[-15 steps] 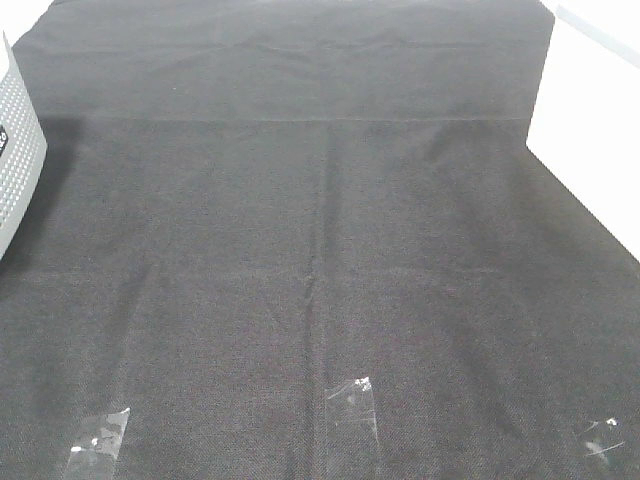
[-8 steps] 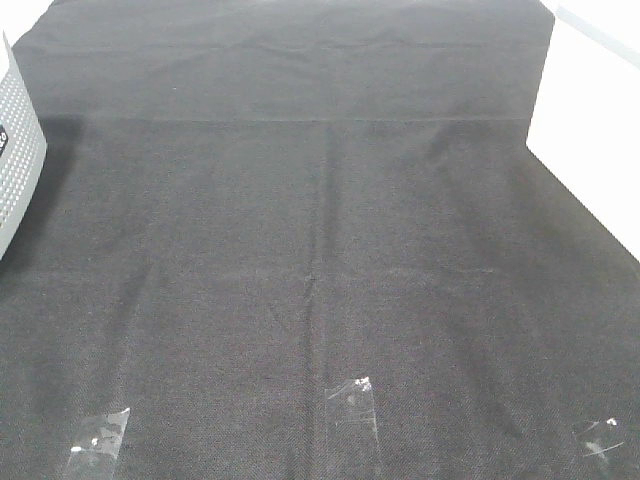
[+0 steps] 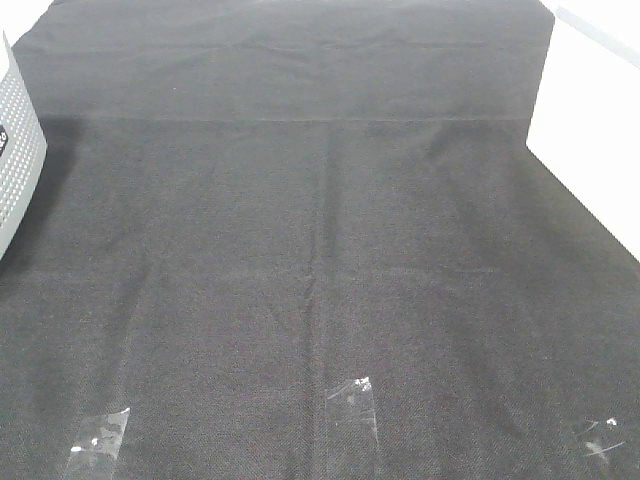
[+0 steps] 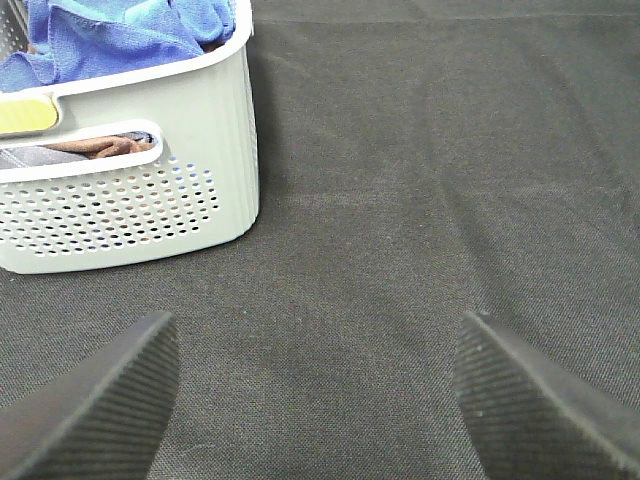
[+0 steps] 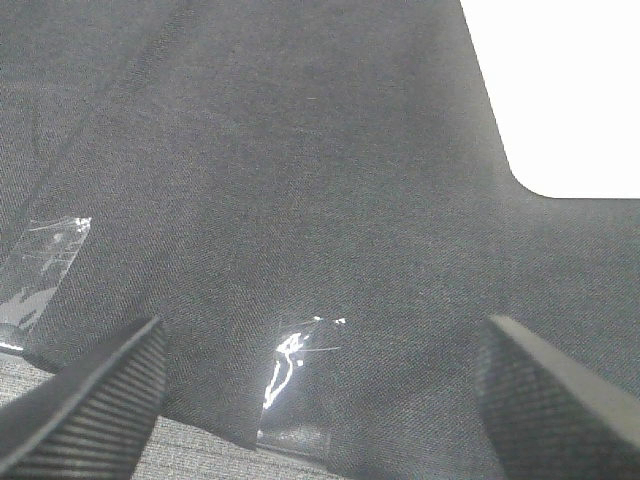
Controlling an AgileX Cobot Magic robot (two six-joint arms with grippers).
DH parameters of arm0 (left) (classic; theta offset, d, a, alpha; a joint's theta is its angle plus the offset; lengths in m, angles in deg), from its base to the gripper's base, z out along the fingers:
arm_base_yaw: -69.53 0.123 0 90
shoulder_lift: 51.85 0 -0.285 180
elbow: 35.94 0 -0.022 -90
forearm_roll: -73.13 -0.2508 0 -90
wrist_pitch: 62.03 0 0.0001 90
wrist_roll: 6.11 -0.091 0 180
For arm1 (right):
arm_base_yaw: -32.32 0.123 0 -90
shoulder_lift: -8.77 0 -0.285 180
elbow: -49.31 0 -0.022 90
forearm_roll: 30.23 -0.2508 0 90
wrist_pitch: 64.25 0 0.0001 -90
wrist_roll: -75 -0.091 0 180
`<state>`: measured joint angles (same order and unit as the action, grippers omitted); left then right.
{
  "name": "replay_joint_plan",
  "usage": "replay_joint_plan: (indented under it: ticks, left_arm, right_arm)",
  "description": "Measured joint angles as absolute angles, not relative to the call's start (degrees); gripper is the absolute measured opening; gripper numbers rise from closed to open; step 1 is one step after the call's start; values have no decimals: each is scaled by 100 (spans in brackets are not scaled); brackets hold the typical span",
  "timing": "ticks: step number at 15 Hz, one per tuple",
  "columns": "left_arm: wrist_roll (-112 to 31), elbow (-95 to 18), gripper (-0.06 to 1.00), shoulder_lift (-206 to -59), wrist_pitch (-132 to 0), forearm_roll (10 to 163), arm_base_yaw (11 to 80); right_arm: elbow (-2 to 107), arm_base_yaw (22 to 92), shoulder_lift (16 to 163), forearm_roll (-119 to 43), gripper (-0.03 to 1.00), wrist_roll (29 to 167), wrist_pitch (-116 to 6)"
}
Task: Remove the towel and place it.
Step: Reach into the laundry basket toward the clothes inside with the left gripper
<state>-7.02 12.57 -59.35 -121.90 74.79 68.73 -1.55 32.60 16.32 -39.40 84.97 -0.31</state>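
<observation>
Blue towel (image 4: 120,35) heaped in perforated grey basket (image 4: 150,200), yellow-green sticker (image 4: 25,115) unreadable

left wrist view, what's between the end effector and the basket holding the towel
Only bare black cloth lies between the left end effector and the basket holding the towel, seen in the left wrist view.

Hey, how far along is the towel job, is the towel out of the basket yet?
Done: nothing that shows. The towel lies bunched inside the basket. In hand: nothing; the left hand is open and empty, facing the basket, and the right hand is open and empty over the black cloth. Left: grasp the towel, lift it out and place it.
</observation>
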Motion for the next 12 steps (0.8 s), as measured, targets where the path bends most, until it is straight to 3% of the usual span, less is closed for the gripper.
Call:
replay_joint_plan:
  ticks: [12]
  left_arm:
    - [-702,1257,72,-5935,-12190,7479,6873]
  right_arm:
    - [-155,3260,1632,-3940,81,8497,-31]
